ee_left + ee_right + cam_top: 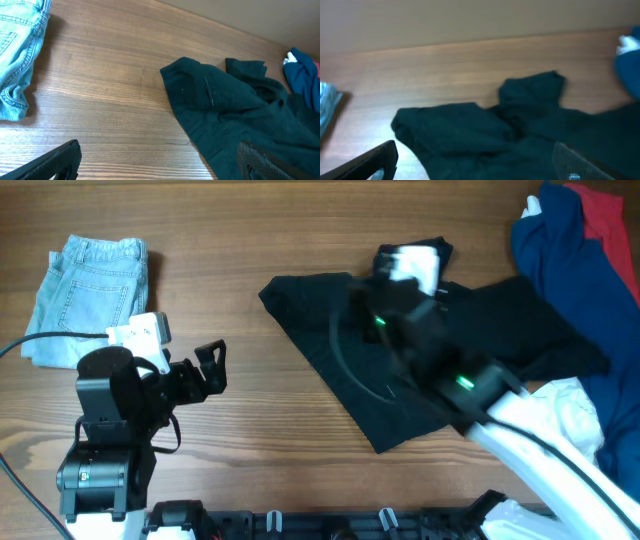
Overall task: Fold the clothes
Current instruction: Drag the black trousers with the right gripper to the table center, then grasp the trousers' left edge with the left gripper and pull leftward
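A large black garment (400, 370) lies spread and rumpled on the wooden table, right of centre. It also shows in the left wrist view (235, 110) and the right wrist view (485, 135). My right gripper (375, 295) hovers over its upper part, blurred, with its fingers (476, 150) wide open and empty. My left gripper (212, 365) is open and empty over bare wood to the left of the garment, its fingers (159, 150) wide apart. Folded light-blue denim (90, 295) lies at the far left.
A navy blue garment (570, 260) with a red one (605, 210) is piled at the back right. White fabric (570, 405) lies at the right under the arm. A black cable (40, 340) runs across the denim's edge.
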### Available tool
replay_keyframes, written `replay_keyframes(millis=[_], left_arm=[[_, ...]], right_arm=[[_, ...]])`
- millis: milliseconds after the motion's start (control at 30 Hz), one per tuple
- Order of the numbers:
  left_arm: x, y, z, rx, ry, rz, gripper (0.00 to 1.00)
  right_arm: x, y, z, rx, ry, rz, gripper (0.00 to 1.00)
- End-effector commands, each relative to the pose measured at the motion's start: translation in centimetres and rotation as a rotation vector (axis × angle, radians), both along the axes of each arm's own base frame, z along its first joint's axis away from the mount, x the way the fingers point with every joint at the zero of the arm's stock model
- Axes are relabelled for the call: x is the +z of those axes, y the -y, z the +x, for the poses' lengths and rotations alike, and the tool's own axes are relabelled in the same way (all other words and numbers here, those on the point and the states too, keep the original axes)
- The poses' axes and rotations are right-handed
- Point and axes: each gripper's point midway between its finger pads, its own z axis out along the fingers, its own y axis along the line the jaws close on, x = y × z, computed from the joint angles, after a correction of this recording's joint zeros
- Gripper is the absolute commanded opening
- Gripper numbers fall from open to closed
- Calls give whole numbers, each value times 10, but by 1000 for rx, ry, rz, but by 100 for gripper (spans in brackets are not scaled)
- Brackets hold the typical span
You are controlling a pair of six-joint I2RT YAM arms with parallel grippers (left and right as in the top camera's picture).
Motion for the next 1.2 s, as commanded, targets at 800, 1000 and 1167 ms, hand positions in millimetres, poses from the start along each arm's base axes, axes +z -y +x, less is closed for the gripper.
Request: replay_keyframes(millis=[800, 1000, 1167], left_arm=[[4, 3, 3, -7, -1, -13, 100], [4, 3, 10, -8, 4, -14, 100], [-10, 12, 39, -39, -19, -15, 100]], right_arm=[[-61, 94, -111, -451, -429, 43, 100], [-65, 86, -115, -405, -472, 61, 100], [-66, 83, -117, -375, -486, 52, 100]])
